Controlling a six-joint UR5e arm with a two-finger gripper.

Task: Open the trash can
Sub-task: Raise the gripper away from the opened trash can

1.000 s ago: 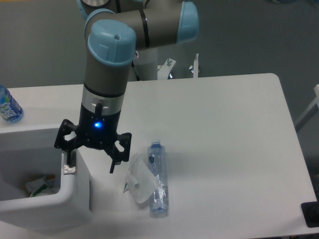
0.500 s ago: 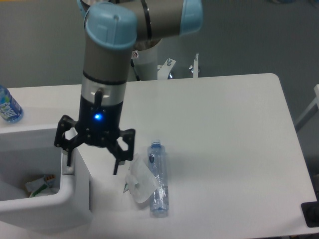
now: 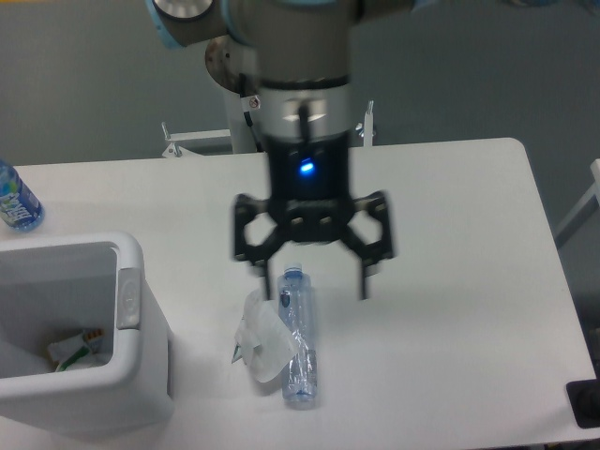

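The trash can (image 3: 141,375) is a large white bin at the table's front left corner. Its top stands open, and scraps (image 3: 71,349) show on its floor. A small grey latch (image 3: 128,298) sits on its right rim. My gripper (image 3: 314,281) hangs open over the table's middle, well right of the bin and not touching it. It is blurred by motion, its fingers spread wide with nothing between them. It hovers high above the cap end of a clear bottle (image 3: 298,342) lying on the table.
A crumpled clear plastic piece (image 3: 261,345) lies against the lying bottle's left side. A blue-labelled bottle (image 3: 14,199) stands at the far left edge. A black object (image 3: 583,403) sits past the table's front right corner.
My gripper has swung from the bin's right rim to the right, now over the lying bottle, still open. The bin's top remains open.
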